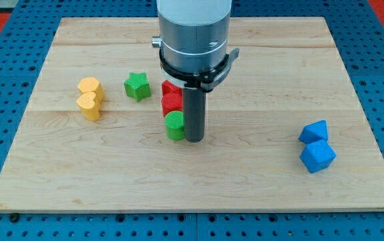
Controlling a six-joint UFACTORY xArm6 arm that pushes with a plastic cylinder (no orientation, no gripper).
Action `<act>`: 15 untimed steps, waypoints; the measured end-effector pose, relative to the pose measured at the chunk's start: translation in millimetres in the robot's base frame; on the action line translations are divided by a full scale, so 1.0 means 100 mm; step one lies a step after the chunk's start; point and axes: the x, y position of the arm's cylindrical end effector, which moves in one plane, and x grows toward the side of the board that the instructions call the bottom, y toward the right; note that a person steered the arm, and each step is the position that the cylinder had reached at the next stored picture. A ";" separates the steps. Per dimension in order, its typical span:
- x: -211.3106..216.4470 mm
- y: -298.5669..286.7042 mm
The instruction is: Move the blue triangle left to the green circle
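Note:
The blue triangle (313, 131) lies at the view's right, touching a blue cube-like block (318, 156) just below it. The green circle (174, 124) sits near the board's middle, right below two red blocks (171, 97). My tip (194, 138) rests on the board just right of the green circle, touching or nearly touching it, and far to the left of the blue triangle. The rod hides part of the red blocks.
A green star (137, 86) lies left of the red blocks. Two yellow blocks (89, 98) sit close together at the view's left. The wooden board (199, 191) is edged by a blue pegboard surface.

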 end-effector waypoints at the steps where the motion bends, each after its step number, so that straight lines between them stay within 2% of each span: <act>1: -0.20 0.73; 3: -0.23 2.57; 5: 0.10 3.26; 8: 0.31 1.54; 9: 0.31 1.61; 10: 0.31 2.29; 11: 0.05 2.21; 12: -0.01 1.75; 15: 0.31 0.07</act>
